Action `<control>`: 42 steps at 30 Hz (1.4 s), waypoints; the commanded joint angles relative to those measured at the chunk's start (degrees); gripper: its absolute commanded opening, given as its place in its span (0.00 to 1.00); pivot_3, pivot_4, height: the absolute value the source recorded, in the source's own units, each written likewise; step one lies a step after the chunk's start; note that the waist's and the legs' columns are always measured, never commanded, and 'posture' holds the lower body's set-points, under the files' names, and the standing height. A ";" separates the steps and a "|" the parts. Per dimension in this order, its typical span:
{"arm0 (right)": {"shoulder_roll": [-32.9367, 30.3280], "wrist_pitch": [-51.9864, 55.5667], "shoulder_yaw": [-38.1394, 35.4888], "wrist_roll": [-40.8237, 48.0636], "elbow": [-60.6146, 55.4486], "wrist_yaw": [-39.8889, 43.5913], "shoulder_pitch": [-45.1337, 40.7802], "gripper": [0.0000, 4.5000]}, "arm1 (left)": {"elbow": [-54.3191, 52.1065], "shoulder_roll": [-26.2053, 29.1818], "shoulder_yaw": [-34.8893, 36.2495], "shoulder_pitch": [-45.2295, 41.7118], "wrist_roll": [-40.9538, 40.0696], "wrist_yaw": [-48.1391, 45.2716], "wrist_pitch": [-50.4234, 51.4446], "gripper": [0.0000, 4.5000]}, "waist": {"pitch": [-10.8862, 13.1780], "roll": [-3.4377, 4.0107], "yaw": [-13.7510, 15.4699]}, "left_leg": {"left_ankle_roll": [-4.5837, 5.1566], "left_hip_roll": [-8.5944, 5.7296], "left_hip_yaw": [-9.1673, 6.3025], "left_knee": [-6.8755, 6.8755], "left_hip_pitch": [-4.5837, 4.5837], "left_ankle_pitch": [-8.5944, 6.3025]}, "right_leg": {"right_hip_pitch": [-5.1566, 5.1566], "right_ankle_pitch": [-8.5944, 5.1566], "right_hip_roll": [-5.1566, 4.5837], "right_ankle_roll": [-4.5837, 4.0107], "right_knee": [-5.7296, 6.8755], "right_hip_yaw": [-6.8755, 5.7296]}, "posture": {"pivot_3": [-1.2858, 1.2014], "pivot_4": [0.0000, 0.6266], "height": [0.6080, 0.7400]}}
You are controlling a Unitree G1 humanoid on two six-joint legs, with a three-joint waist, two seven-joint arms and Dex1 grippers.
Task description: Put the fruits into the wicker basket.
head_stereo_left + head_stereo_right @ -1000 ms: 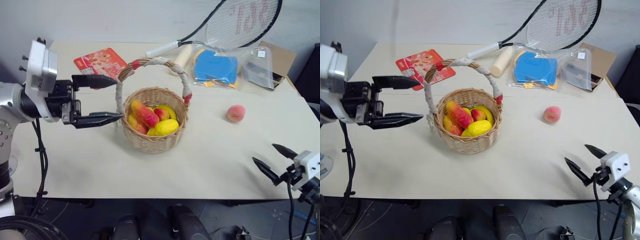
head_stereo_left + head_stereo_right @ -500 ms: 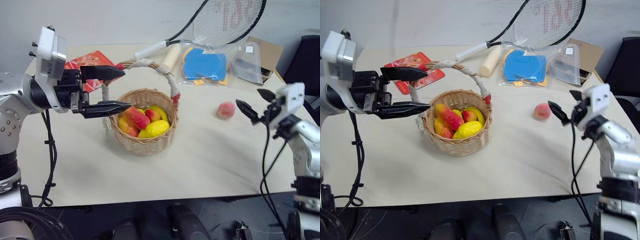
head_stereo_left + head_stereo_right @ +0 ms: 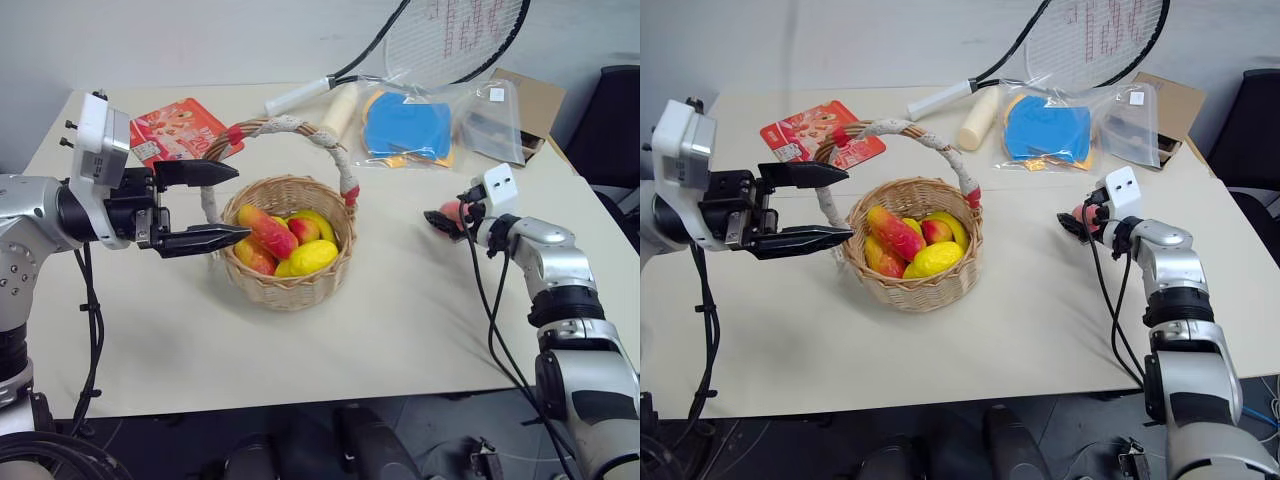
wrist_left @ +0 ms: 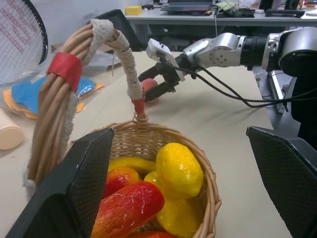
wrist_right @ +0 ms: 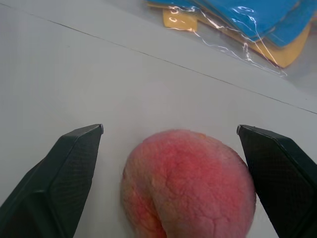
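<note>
The wicker basket (image 3: 290, 288) stands mid-table and holds several fruits, among them a red-and-yellow mango-like one (image 3: 268, 229) and a yellow lemon-like one (image 3: 315, 257). My left gripper (image 3: 243, 203) hovers open and level at the basket's left side, beside the foot of its handle (image 3: 285, 125), holding nothing. A pink peach (image 5: 188, 183) lies on the table to the right of the basket. My right gripper (image 5: 170, 129) is open, and the peach sits between its two fingers. Whether they touch it I cannot tell. The head views show the peach (image 3: 1082, 213) largely hidden behind that gripper (image 3: 445, 216).
Along the far side of the table lie a tennis racket (image 3: 450, 40), a cream cylinder (image 3: 340, 108), a plastic bag with blue items (image 3: 415, 125), a cardboard box (image 3: 535, 100) and a red packet (image 3: 175, 128). A black chair (image 3: 615, 110) stands off the right edge.
My right arm has swung up from the table's near right corner and in to the peach, so its open fingers now straddle it. The left gripper stays by the basket handle.
</note>
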 commanded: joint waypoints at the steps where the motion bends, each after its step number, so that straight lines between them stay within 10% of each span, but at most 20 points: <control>1: -1.26 -1.11 -1.93 0.91 2.45 2.67 -1.28 0.87 | -1.90 1.42 3.96 1.74 -1.56 -0.06 0.26 1.00 | 0.00 0.00 -0.38 | -0.01 0.02 0.00 -0.01 0.01 0.01 | 0.00 0.00 0.02 0.00 0.02 0.00 | 0.52 0.24 1.00; 6: -3.84 -2.60 -3.37 5.03 -6.33 14.73 1.90 0.58 | -3.42 1.84 6.99 6.00 -3.18 0.25 1.49 1.00 | 0.00 0.01 -1.01 | -0.02 0.04 -0.01 -0.04 -0.01 0.01 | -0.03 0.00 0.01 0.00 0.03 -0.01 | 0.52 0.24 1.00; 12: -9.95 10.48 -0.84 22.42 -43.82 36.75 14.82 0.58 | -4.79 1.09 12.64 13.64 -3.01 0.19 -0.24 1.00 | 0.05 0.08 -1.03 | -0.08 0.16 -0.10 -0.09 -0.02 -0.02 | -0.04 -0.01 0.02 0.02 0.04 -0.06 | 0.52 0.24 1.00; 19: 2.22 20.42 6.79 27.87 -64.23 23.70 13.69 0.58 | 0.61 -2.39 18.20 23.76 2.14 -1.54 -8.77 1.00 | 0.00 -0.02 -1.46 | -0.16 0.15 -0.14 0.02 0.13 -0.01 | 0.01 -0.03 0.07 -0.07 0.27 -0.03 | 0.52 0.24 1.00; 28: 21.30 8.49 14.29 10.75 -52.93 3.33 6.57 0.58 | -3.56 -5.83 19.25 30.00 0.55 -0.40 -11.23 1.00 | -0.09 -0.26 -1.11 | 0.02 0.14 -0.08 0.02 -0.29 -0.10 | -0.39 -0.03 -0.10 -0.10 0.09 -0.05 | 0.52 0.24 1.00; 34: 20.72 6.50 13.56 13.00 -55.09 7.79 7.72 1.00 | -9.54 -9.47 18.57 33.95 -0.91 3.27 -11.29 1.00 | -0.09 -0.26 -1.17 | 0.01 0.16 -0.05 0.00 -0.27 -0.11 | -0.40 -0.03 -0.09 -0.10 0.11 -0.06 | 0.52 0.24 1.00; 42: 4.04 13.21 4.95 27.11 -64.29 23.90 18.37 1.00 | -14.38 -11.34 20.45 38.89 -4.24 8.20 -9.04 1.00 | -0.09 -0.28 -0.87 | 0.09 0.16 -0.12 -0.01 -0.26 -0.16 | -0.31 -0.03 -0.13 -0.08 0.01 -0.05 | 0.52 0.24 1.00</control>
